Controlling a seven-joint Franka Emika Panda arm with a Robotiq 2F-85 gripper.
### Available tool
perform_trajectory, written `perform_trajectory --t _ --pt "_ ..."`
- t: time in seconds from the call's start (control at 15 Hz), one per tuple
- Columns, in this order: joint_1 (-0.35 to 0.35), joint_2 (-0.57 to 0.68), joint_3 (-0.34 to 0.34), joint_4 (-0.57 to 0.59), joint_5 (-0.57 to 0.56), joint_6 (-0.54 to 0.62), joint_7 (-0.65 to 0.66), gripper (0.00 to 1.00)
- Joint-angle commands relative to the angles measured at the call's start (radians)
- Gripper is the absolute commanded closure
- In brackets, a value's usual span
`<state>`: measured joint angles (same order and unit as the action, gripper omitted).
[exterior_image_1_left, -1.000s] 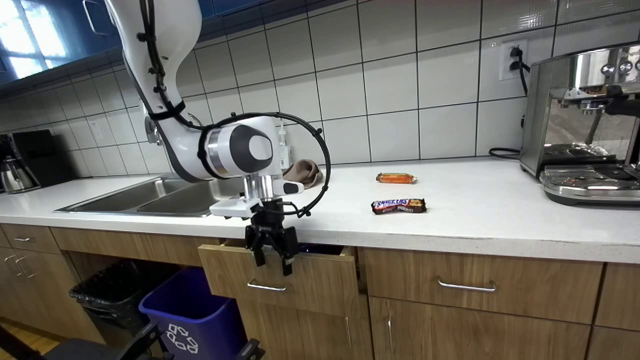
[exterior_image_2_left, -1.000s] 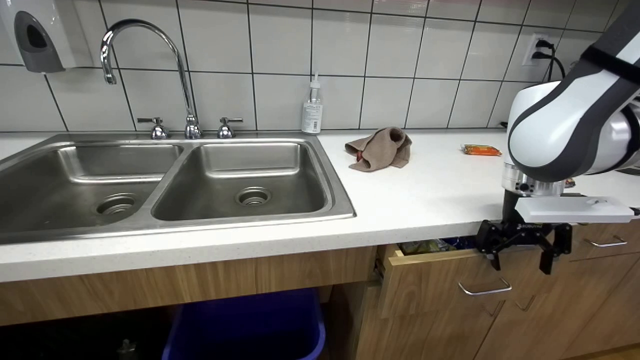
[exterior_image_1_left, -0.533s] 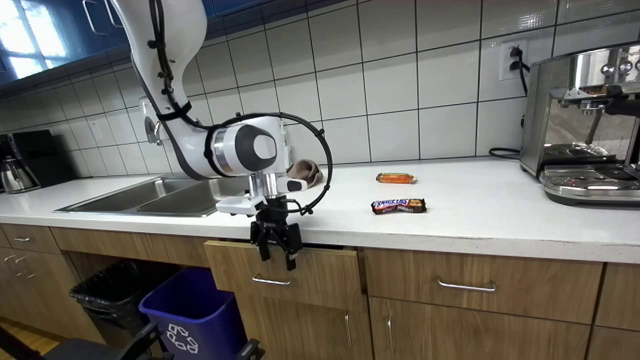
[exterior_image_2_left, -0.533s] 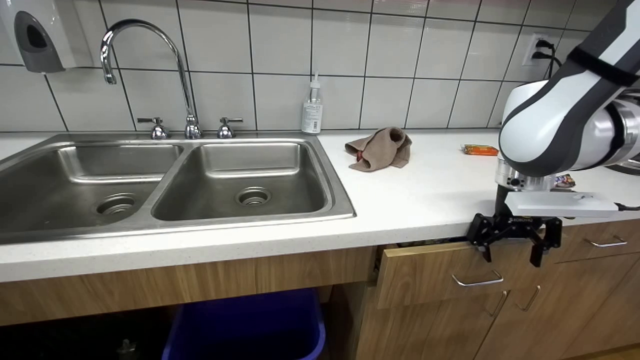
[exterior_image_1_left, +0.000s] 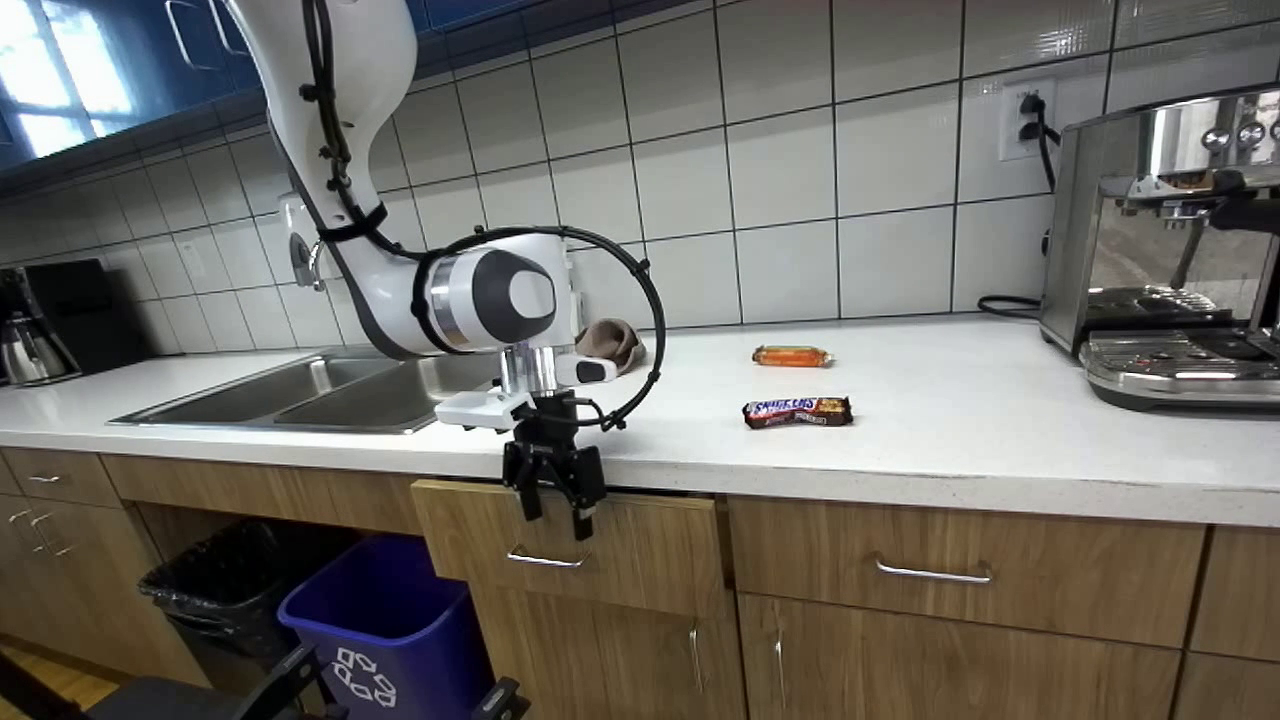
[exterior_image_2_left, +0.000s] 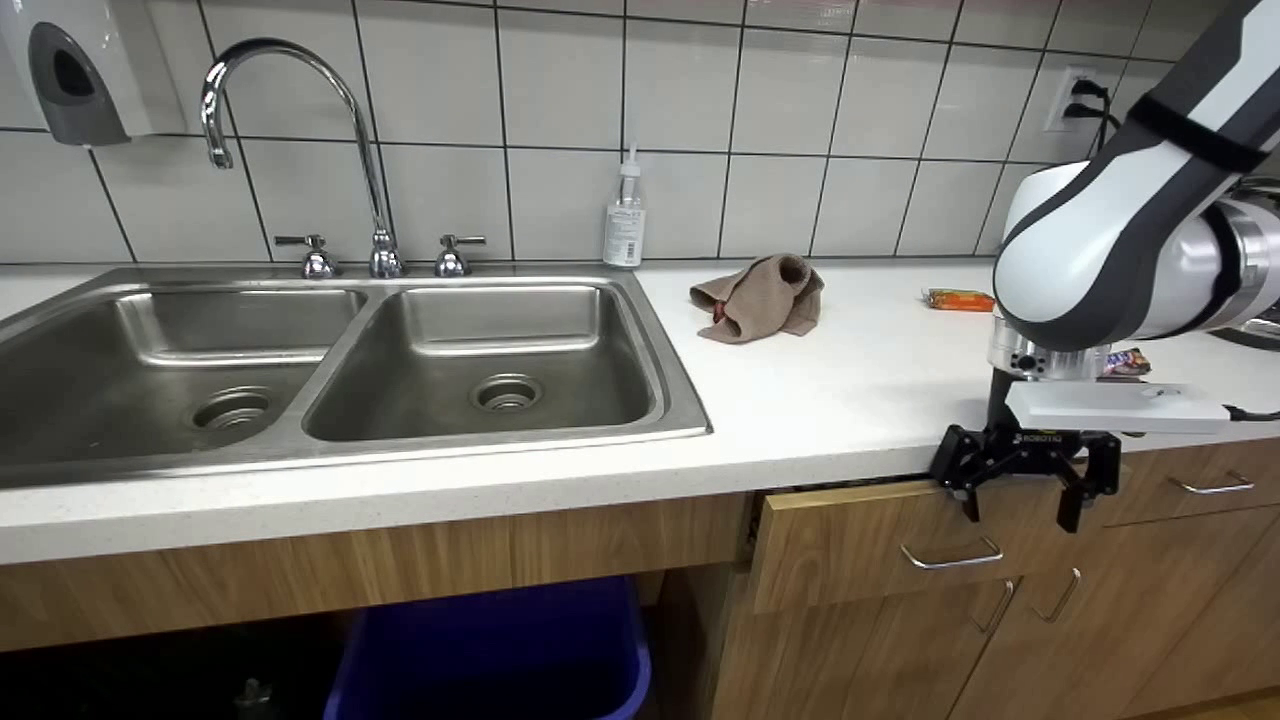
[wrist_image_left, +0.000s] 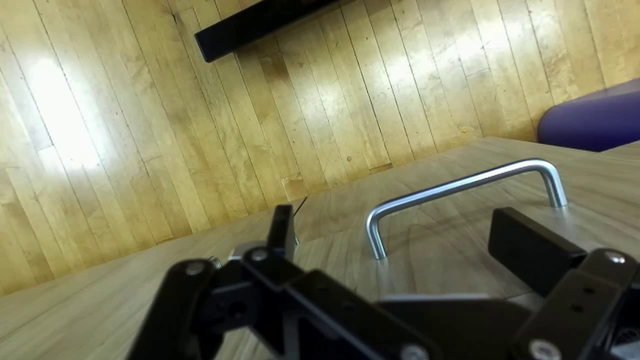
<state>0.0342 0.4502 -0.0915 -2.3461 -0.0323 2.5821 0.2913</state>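
Observation:
My gripper (exterior_image_1_left: 556, 522) stands open, fingers pointing down, at the top of a wooden drawer's front (exterior_image_1_left: 650, 560). Nothing is between its fingers. The drawer's silver handle (exterior_image_1_left: 545, 561) sits just below the fingertips, and in the wrist view the handle (wrist_image_left: 450, 187) lies beyond them, ungripped. A narrow dark gap shows above the drawer front (exterior_image_2_left: 830, 560), which juts out slightly; its inside is hidden. Whether the gripper (exterior_image_2_left: 1020, 516) touches the drawer front I cannot tell. On the white counter lie a Snickers bar (exterior_image_1_left: 797, 412) and an orange-wrapped bar (exterior_image_1_left: 792, 356).
A steel sink (exterior_image_2_left: 690, 410) and a brown cloth (exterior_image_2_left: 762, 300) share the counter (exterior_image_1_left: 950, 420) with an espresso machine (exterior_image_1_left: 1180, 260). Below, left of the drawer, stand a blue recycling bin (exterior_image_1_left: 400, 655) and a black-lined bin (exterior_image_1_left: 225, 580). A soap bottle (exterior_image_2_left: 625, 215) stands by the wall.
The drawer has slid inward, so its contents no longer show. The gripper has moved the same way, toward the counter, still open. Most of the motion came in the earlier half second.

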Motion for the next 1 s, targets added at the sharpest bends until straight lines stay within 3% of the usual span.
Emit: perform_trajectory --t 0.0,0.93 --pt "0.010 0.050 -0.012 0.071 0.022 0.005 0.039 0.00" --pt "0.003 -0.033 -0.004 0.015 0.057 -0.060 0.021 0.00"
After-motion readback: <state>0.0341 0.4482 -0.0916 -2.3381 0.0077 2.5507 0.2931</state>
